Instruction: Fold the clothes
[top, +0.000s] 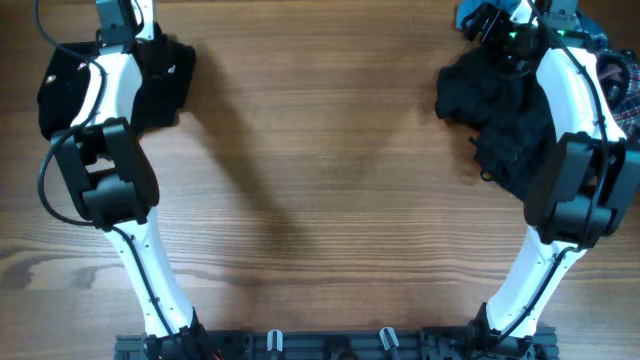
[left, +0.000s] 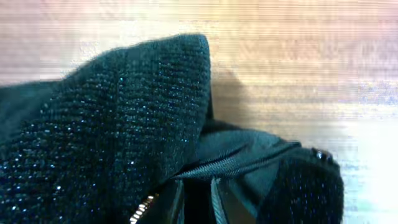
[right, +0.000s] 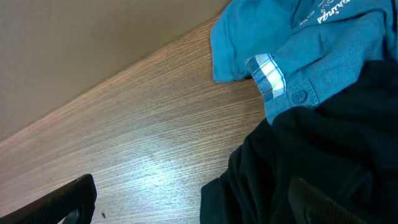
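Your bench (top: 320, 180) carries four garments: two black, one teal-blue shirt (right: 298, 31), one plaid shirt (top: 625, 95). Your left jaws pinch the textured black garment (left: 112, 124) at far left; your right jaws gape wide, straddling the edge of the black heap (right: 323, 162).

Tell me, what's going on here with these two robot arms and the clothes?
It's a folding job on a table. The left claw is pinched on a black knit at the table's left side. The right claw is wide open over a crumpled heap at the right, where a blue shirt lies beside a black garment. The heap is not yet folded.
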